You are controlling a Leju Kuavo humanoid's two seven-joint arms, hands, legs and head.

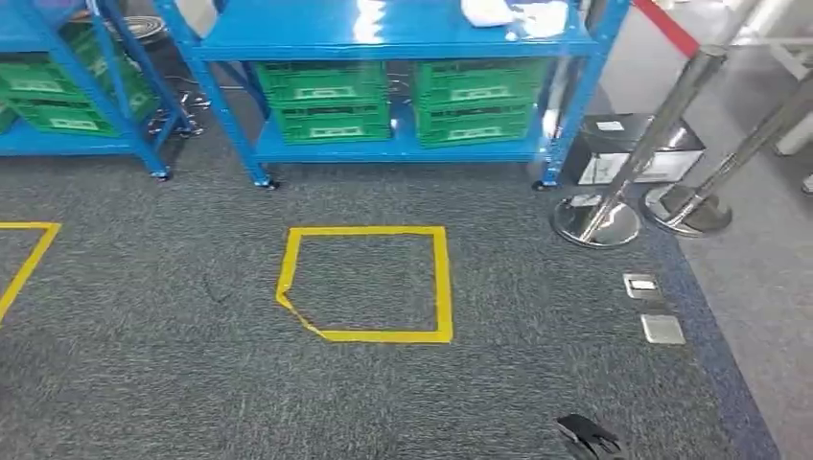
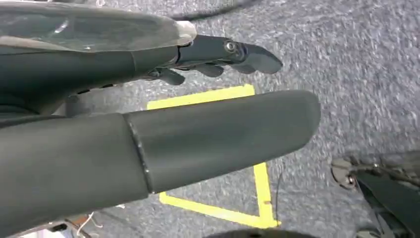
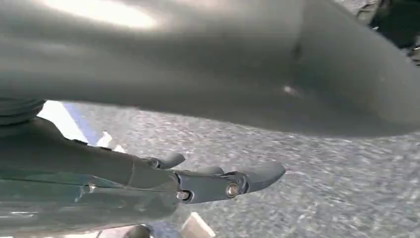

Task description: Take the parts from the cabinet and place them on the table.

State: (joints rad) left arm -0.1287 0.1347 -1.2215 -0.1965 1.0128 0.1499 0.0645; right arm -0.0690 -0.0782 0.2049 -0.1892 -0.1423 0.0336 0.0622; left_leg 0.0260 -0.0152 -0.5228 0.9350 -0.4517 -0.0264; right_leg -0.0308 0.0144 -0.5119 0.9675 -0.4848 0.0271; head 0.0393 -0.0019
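A blue shelving rack [image 1: 403,36] stands ahead at the far side of the carpet. Its lower shelf carries two stacks of green crates [image 1: 326,101] [image 1: 475,103]. White items [image 1: 503,11] lie on its upper shelf, partly cut off by the frame edge. My right hand [image 1: 587,439] hangs low at my side, just a dark tip in the head view. In the right wrist view that hand [image 3: 208,183] has its fingers stretched out over the carpet and holds nothing. My left hand [image 2: 198,134] also hangs over the carpet, thumb and fingers [image 2: 233,53] apart, empty.
A yellow tape square [image 1: 369,284] marks the carpet between me and the rack. A second blue rack [image 1: 72,144] with green crates stands at the left. Two chrome stanchion bases [image 1: 596,218] [image 1: 685,209], a black box [image 1: 623,144] and floor plates [image 1: 652,307] sit to the right.
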